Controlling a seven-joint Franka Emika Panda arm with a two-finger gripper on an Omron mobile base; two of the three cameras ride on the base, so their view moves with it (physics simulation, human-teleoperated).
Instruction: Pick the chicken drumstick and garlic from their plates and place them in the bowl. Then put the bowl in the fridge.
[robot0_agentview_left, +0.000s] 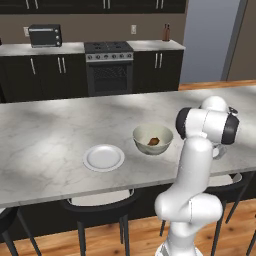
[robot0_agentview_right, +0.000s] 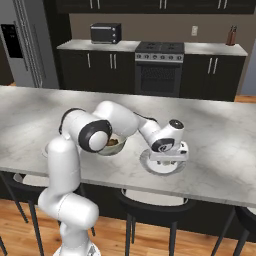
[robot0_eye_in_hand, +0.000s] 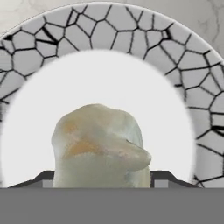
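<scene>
In the left base view the chicken drumstick (robot0_agentview_left: 153, 141) lay in the bowl (robot0_agentview_left: 152, 138), right of 1 bare plate (robot0_agentview_left: 103, 157). In the right base view the gripper (robot0_agentview_right: 166, 159) hung low over the second plate (robot0_agentview_right: 162, 167), near the island counter (robot0_agentview_right: 215, 145) edge, the fridge (robot0_agentview_right: 22, 45) far left. In the hand view the garlic (robot0_eye_in_hand: 100, 146) sat between the fingertips on that crackle-rimmed plate (grip uncertain: I could not tell whether the jaws had clenched). A good lift needed a centred squeeze, then clearing the plate's rim.

no readable text, labels or numbers
</scene>
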